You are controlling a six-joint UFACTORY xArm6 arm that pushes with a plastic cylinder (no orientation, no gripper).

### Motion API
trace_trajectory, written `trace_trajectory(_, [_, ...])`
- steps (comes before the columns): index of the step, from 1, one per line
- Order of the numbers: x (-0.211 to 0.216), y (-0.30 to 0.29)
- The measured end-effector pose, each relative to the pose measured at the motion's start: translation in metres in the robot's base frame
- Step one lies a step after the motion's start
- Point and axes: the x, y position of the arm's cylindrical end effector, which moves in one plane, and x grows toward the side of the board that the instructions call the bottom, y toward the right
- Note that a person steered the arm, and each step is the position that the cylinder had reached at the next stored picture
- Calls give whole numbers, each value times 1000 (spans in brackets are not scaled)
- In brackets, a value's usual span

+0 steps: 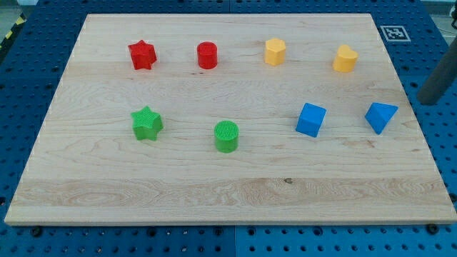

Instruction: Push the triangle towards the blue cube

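Observation:
A blue triangle block (380,116) lies near the board's right edge. A blue cube (310,119) lies to its left, about a block's width of bare wood between them. My rod enters from the view's right edge, and my tip (427,101) sits just off the board, to the right of and slightly above the triangle, not touching it.
A red star (142,55), a red cylinder (207,55), a yellow hexagon block (275,51) and a yellow block (345,58) line the top row. A green star (147,123) and a green cylinder (226,135) sit at the left. The wooden board (228,193) rests on a blue pegboard.

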Motion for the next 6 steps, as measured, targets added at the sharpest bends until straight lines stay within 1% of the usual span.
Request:
trace_trajectory(1, [25, -15])
trace_trajectory(2, [41, -59])
trace_trajectory(3, [49, -115])
trace_trajectory(4, [49, -143])
trace_trajectory(5, [46, -108])
trace_trajectory(6, [18, -82])
